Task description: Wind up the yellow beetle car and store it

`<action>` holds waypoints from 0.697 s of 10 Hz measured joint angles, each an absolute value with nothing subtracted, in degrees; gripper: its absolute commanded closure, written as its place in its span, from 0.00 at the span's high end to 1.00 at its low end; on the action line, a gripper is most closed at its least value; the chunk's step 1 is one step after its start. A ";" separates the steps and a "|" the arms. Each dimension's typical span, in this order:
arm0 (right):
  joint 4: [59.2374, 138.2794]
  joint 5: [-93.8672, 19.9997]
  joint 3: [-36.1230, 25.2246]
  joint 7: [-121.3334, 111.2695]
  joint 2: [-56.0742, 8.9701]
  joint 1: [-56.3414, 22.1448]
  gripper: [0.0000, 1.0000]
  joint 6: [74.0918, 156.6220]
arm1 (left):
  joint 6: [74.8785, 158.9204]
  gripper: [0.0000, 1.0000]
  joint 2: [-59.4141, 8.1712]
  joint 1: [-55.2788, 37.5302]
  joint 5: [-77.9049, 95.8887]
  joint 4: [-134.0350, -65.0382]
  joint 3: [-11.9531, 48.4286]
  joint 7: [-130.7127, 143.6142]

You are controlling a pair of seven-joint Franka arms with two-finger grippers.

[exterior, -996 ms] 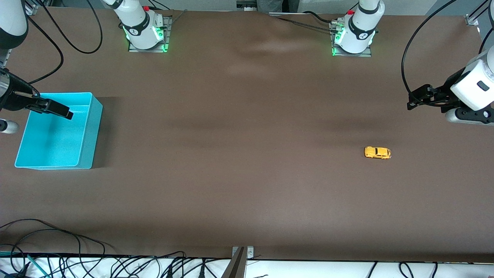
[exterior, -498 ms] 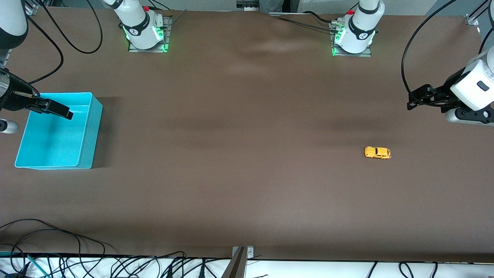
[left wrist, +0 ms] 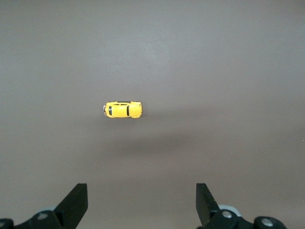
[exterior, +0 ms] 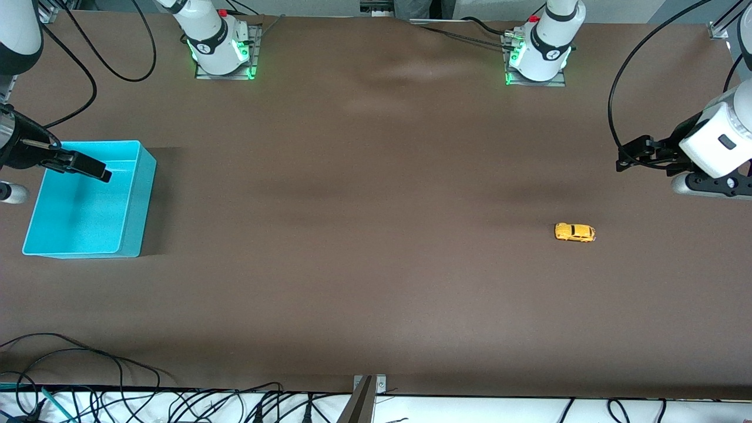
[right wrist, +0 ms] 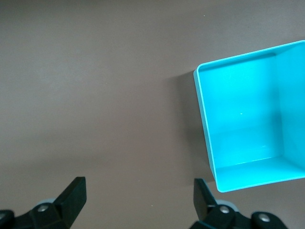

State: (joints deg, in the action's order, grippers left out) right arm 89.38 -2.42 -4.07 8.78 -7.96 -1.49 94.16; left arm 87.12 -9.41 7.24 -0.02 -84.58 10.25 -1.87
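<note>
Even, fairly bright overhead light fills the scene. The brown table point(exterior: 376, 247) shows pale sheen patches near the arm bases. The turquoise bin point(exterior: 132, 235) casts a soft shadow toward the table's middle. The yellow beetle car point(left wrist: 123, 109) looks sharp, with a faint blurred shadow band beside it.

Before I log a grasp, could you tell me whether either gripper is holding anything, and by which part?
Nothing is held: the left gripper and right gripper are open; the yellow beetle car sits untouched.
</note>
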 measured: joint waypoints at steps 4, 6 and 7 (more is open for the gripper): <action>89.41 -2.42 -4.08 8.78 -7.97 -1.48 1.00 94.14 | 90.05 1.00 -14.32 9.63 -0.05 -84.64 9.37 -20.93; 89.42 -2.42 -4.13 8.78 -7.97 -1.46 1.00 94.11 | 93.50 1.00 -16.70 11.96 -0.05 -86.07 9.11 -33.50; 89.43 -2.42 -4.13 8.78 -7.98 -1.45 1.00 94.10 | 96.99 1.00 -17.24 12.79 -0.05 -88.43 9.09 -39.73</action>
State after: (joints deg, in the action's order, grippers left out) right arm 89.43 -2.42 -4.13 8.78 -7.98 -1.45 94.10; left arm 96.99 -17.24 12.79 -0.05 -88.43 9.09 -39.73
